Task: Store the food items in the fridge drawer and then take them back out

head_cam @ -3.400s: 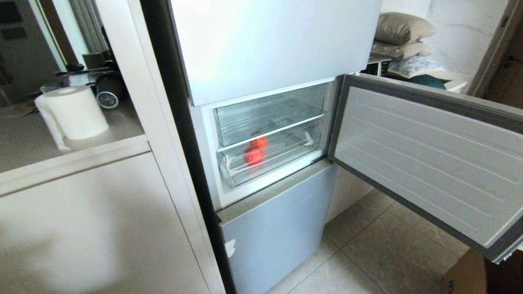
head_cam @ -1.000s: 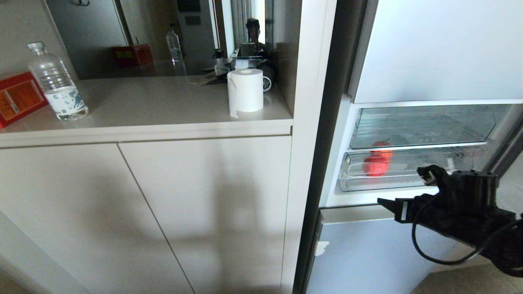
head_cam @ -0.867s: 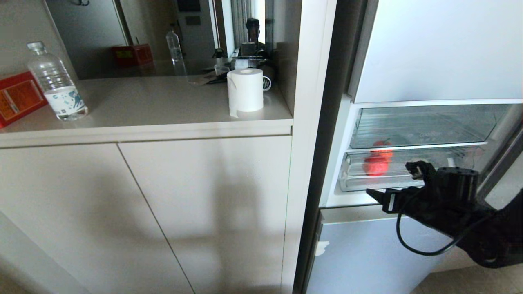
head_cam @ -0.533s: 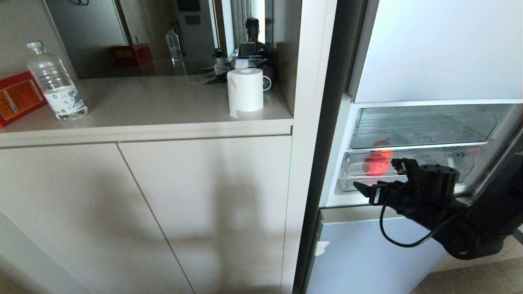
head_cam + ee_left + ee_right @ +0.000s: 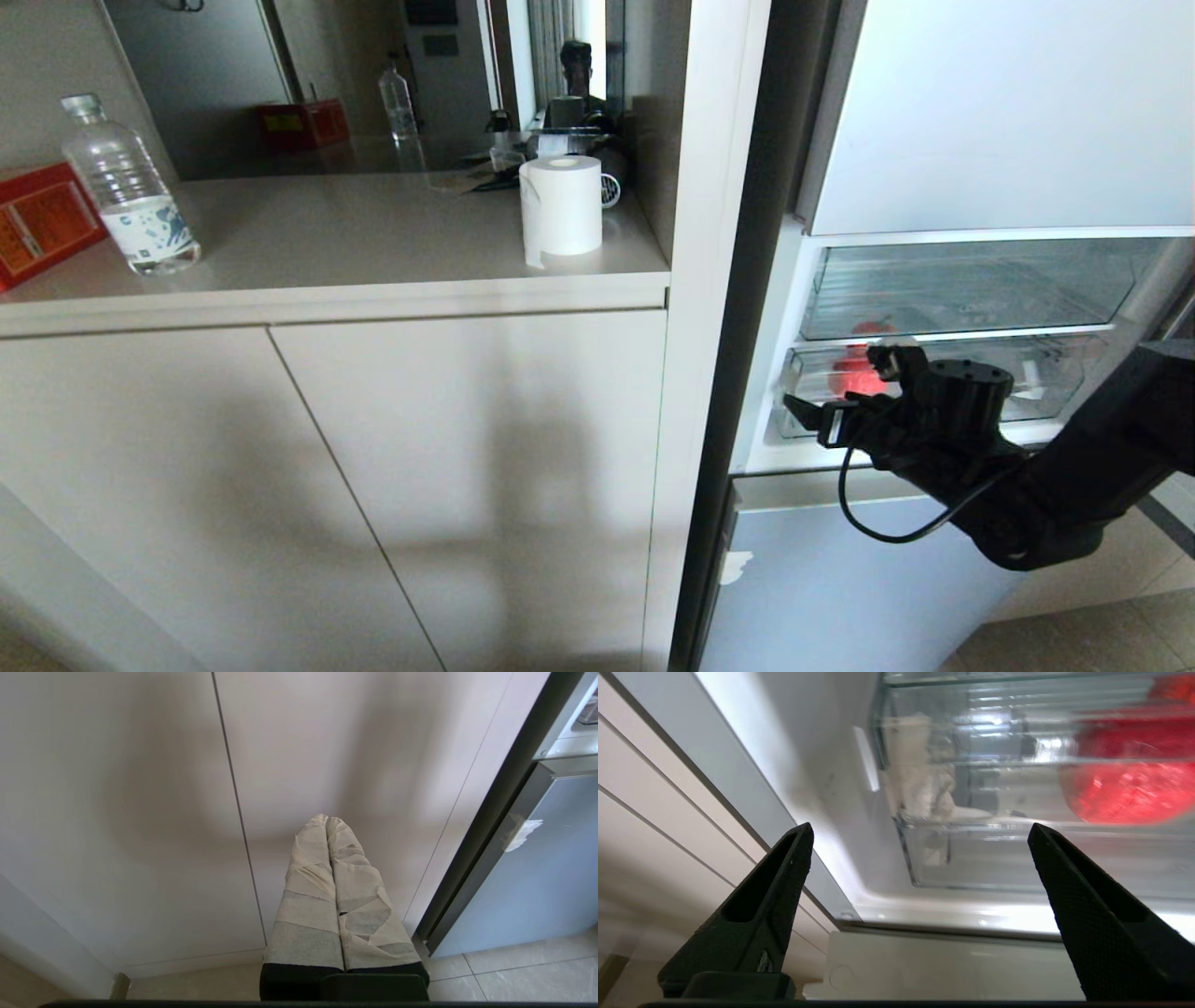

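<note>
In the fridge drawer (image 5: 934,397) sits an orange-red round fruit (image 5: 851,367); right tool (image 5: 920,833) spread, empty.

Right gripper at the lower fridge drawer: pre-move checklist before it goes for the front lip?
1. Right gripper jaws open, nothing between them: ok.
2. Gripper faces the fridge drawer at its left corner: ok.
3. Drawer pushed in, so it must be pulled first: ok.
4. Red fruit inside the drawer: ok.
5. Fingers around the drawer's lip: not ok, not yet there.
6. Left gripper shut, parked by the cabinet door: ok.
</note>
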Tool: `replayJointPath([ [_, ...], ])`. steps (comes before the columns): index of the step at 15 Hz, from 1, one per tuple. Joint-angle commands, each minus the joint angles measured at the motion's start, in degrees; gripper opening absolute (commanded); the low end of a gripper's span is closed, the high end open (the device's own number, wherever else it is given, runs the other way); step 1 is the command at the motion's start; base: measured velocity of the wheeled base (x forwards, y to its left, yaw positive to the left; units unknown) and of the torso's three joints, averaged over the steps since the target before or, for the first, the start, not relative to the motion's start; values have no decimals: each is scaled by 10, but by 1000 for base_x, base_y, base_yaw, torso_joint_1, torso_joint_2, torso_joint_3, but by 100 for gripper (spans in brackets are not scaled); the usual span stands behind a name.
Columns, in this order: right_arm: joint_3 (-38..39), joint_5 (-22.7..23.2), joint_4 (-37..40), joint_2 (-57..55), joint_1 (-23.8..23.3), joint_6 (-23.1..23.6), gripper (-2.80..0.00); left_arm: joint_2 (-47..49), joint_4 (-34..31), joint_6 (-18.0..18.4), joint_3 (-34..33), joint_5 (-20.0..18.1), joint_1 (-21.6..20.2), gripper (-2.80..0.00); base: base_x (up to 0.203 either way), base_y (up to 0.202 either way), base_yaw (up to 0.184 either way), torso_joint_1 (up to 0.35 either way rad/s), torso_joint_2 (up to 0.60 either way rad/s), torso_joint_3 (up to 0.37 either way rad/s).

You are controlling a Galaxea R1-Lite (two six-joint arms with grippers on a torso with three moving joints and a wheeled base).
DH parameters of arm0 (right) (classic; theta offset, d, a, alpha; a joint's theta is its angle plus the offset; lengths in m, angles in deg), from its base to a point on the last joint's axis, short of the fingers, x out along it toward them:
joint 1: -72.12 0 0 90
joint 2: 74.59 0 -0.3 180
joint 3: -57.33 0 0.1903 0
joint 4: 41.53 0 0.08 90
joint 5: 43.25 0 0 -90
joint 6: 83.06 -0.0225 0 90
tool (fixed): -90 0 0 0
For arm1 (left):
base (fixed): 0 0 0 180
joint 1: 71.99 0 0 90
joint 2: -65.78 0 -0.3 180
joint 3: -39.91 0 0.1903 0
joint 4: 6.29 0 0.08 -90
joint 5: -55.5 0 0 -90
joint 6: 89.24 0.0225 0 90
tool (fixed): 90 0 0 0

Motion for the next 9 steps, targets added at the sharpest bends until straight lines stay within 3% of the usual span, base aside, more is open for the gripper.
replayJointPath([
  [1, -16, -1, -4, -15, 1, 2, 0, 0, 0, 0, 0, 0, 0, -280, 0, 0, 0, 0, 0, 0],
  [9, -58, -20, -4, -49, 9, 4, 0, 0, 0, 0, 0, 0, 0, -280, 0, 0, 0, 0, 0, 0],
])
